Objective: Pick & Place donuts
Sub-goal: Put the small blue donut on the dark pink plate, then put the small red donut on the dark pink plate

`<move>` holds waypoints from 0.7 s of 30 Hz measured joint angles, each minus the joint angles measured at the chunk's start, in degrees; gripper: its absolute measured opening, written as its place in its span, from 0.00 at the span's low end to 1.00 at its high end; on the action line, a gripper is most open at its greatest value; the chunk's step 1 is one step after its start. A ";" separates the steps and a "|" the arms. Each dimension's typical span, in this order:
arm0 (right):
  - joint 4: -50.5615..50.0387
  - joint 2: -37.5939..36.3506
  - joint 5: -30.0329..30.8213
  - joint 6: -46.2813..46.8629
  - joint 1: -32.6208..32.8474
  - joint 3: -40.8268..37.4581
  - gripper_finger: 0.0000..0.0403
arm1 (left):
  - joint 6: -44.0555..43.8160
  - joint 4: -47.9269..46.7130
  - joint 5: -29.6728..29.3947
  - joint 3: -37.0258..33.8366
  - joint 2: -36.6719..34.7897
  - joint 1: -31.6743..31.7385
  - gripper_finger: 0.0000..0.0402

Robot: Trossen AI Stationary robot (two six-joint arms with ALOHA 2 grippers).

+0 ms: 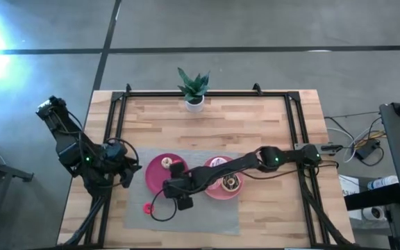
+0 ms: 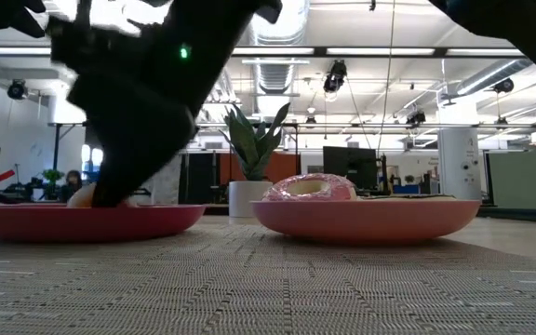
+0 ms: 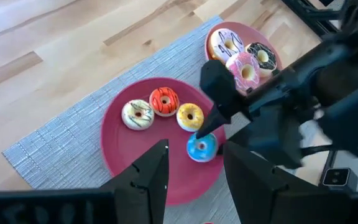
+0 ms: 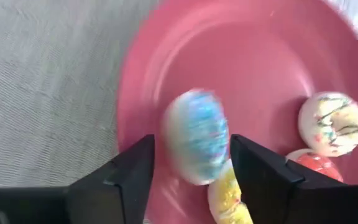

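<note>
wooden table [image 1: 255, 125] carried a grey woven mat [image 1: 137, 221] with two plates side by side. right arm reached across from 3 o'clock, its bulk covering much of both plates in the high view. red plate [image 3: 114, 134] sat at the mat's 9 o'clock side, pink plate [image 3: 273, 48] at 3 o'clock. right gripper [image 4: 191, 163] was over the red plate's near rim, fingers parted with the blue donut [image 4: 196, 135] between them; blurred, so contact with the pads could not be told. white [image 3: 137, 114], red [image 3: 164, 101] and yellow [image 3: 190, 116] small donuts lay on the red plate; three larger donuts [image 3: 243, 66] on the pink plate. left gripper [image 3: 191, 167] waited high over the table at the red plate's 9 o'clock side, fingers apart, empty. tiny red thing [image 1: 147, 207] on the mat, too small to identify.
</note>
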 joint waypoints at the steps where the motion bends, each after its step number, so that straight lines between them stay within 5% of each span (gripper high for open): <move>1: 0.19 -0.45 -0.08 0.05 0.02 0.00 0.51 | 0.00 0.00 0.19 0.00 0.00 0.00 0.31; 14: -2.93 -6.31 0.25 6.52 0.22 -0.31 0.54 | 0.00 1.77 6.43 -0.57 2.59 -0.67 0.31; 21: -5.87 -12.21 5.70 11.67 1.65 -7.29 0.54 | 3.95 21.28 14.20 -6.99 9.45 -2.85 0.31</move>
